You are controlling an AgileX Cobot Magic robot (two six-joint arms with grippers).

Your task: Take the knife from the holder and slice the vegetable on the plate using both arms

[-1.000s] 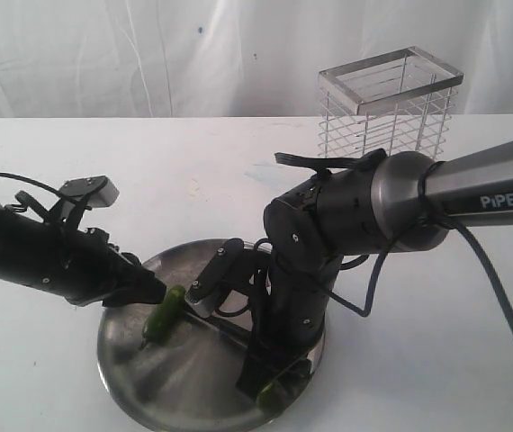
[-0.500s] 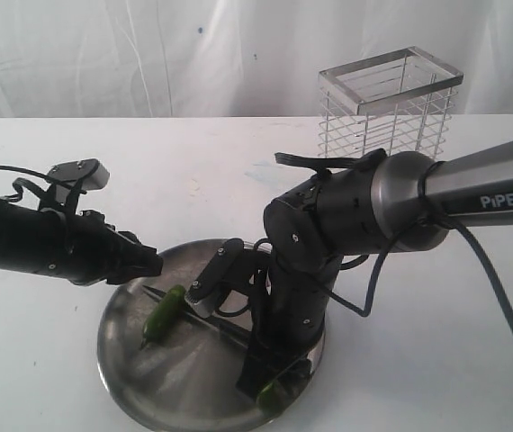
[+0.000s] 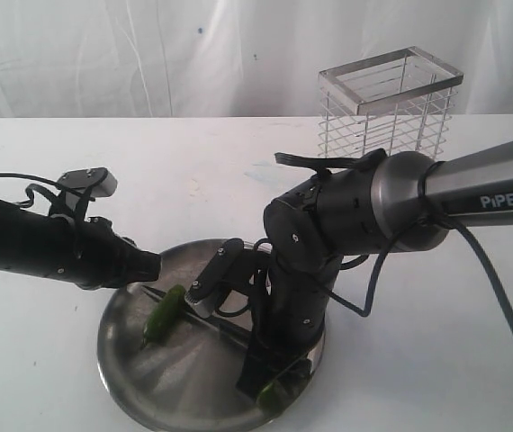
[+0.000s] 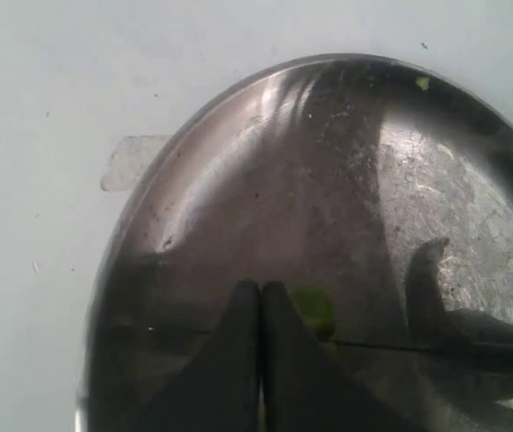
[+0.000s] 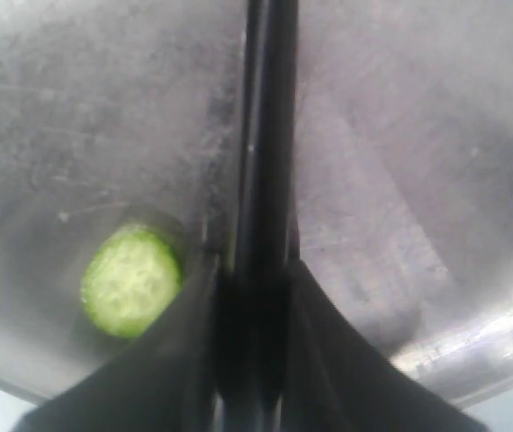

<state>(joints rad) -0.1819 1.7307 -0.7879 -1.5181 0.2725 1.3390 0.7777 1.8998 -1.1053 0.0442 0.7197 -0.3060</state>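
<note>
While clamping the knife (image 5: 261, 135) in the right gripper (image 5: 253, 265), holds the left gripper (image 4: 260, 286) pinched together, vegetable (image 4: 313, 310) just beside its tips.

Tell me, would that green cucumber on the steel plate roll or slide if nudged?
Probably both. The cucumber looks rounded and glossy, and the plate is smooth shiny metal, so it likely skids easily. The round cross-section seen on the cut piece suggests rolling too.

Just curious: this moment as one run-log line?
left hand shut over round steel plate | right hand gripping slim black knife | small green cucumber on plate
</note>
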